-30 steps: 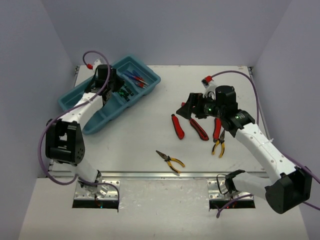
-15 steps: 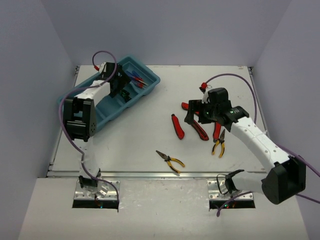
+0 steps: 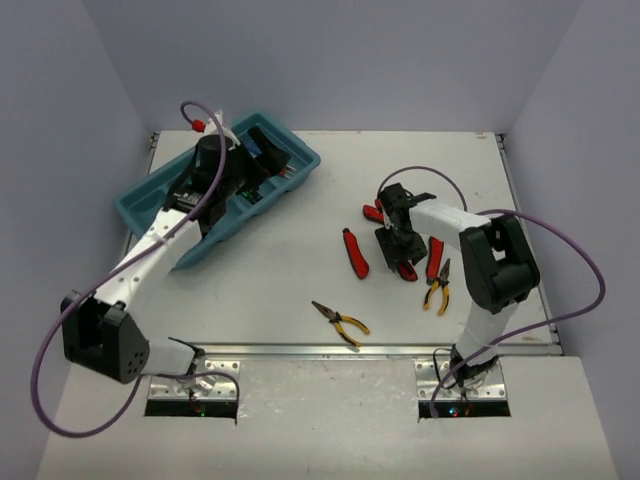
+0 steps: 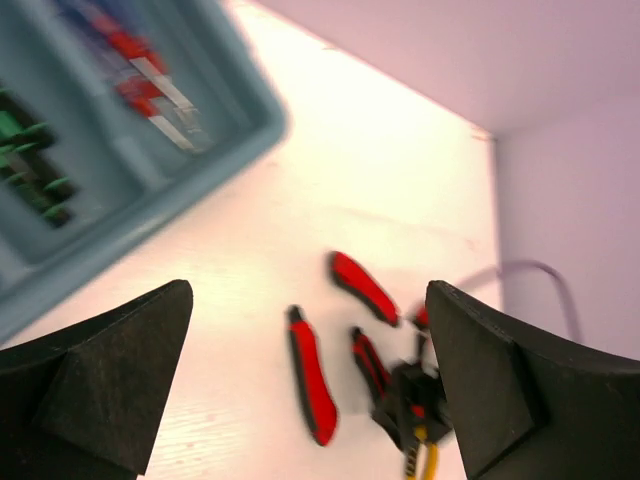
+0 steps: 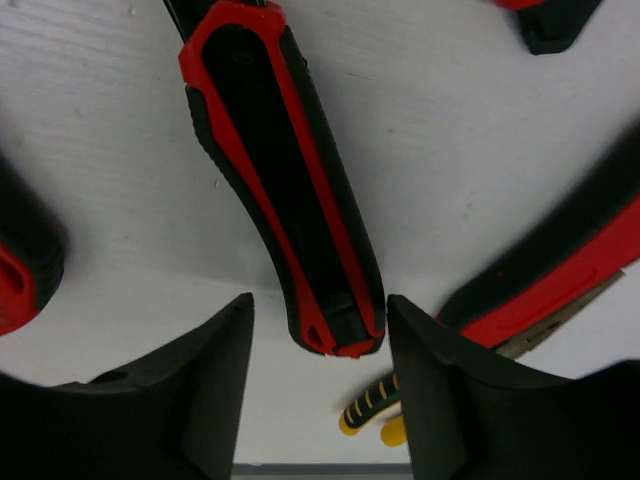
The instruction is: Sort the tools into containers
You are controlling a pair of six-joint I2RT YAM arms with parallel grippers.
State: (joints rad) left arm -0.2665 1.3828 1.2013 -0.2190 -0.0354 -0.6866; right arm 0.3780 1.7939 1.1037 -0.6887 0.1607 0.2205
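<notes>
The teal tray (image 3: 150,200) lies at the far left; blue-handled screwdrivers (image 4: 140,75) with red collars fill one compartment and green-handled ones (image 4: 30,170) the one beside it. My left gripper (image 3: 252,158) hovers over the tray, open and empty. Red utility knives lie spread right of centre. My right gripper (image 5: 320,385) is low over them, its jaws apart on either side of the end of one red-and-black handle (image 5: 285,190), with a gap on the left side. One pair of yellow-handled pliers (image 3: 437,290) lies just beyond it, another (image 3: 342,322) near the front edge.
More red handles (image 5: 560,270) lie close on both sides of the right gripper's fingers. Grey walls enclose the table on three sides. The metal front rail (image 3: 330,350) runs along the near edge.
My left gripper has opened over the tray and its arm has swung and lifted. The right gripper has dropped onto the red utility knives and its jaws have narrowed around one handle.
</notes>
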